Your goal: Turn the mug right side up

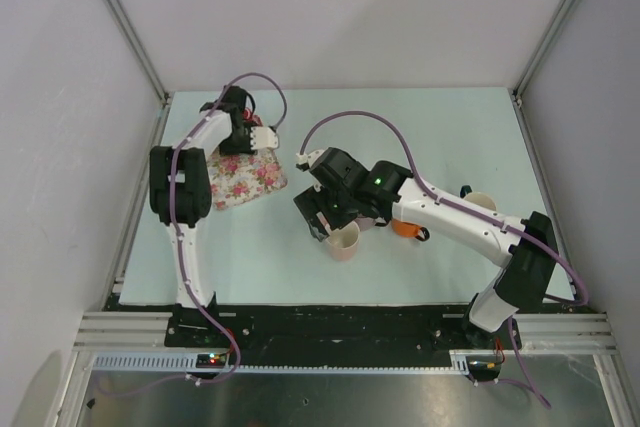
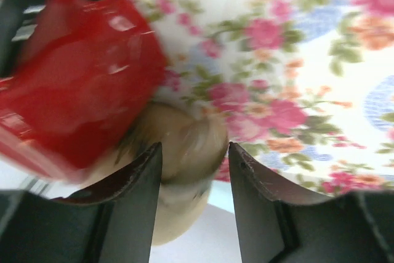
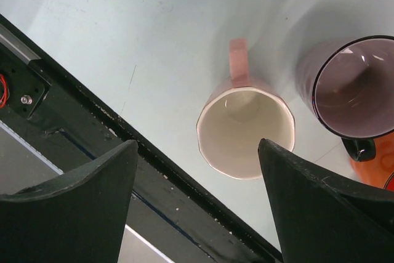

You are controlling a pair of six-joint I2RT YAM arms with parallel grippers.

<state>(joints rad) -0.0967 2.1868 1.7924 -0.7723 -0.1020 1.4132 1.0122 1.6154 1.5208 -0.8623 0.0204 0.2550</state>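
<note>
**Status: pink mug standing mouth-up under the right fingers**

At the far left of the worktop [image 1: 400, 127], the left arm is reaching over a floral cloth [image 1: 245, 175]. In the left wrist view, the left fingers [image 2: 138, 195] are sitting at a narrow spacing on either side of a rounded beige object [image 2: 184, 130]. That view is blurred, so it cannot be told whether they are gripping it. A red object [image 2: 74, 84] is lying just beside the beige one, on the cloth.

Toward the centre, the right fingers [image 3: 80, 201] are standing wide apart and holding nothing. They are hovering above the pink mug [image 3: 246, 130]. The mug is resting upright near the front edge of the worktop, with its mouth facing up and its handle pointing away from the rail.

Just to the right of it, a purple mug [image 3: 354, 87] with a dark rim is also standing mouth-up, touching an orange object [image 3: 375, 167]. Further right, well apart, a cream mug [image 1: 481, 203] is sitting beside the right arm.
</note>
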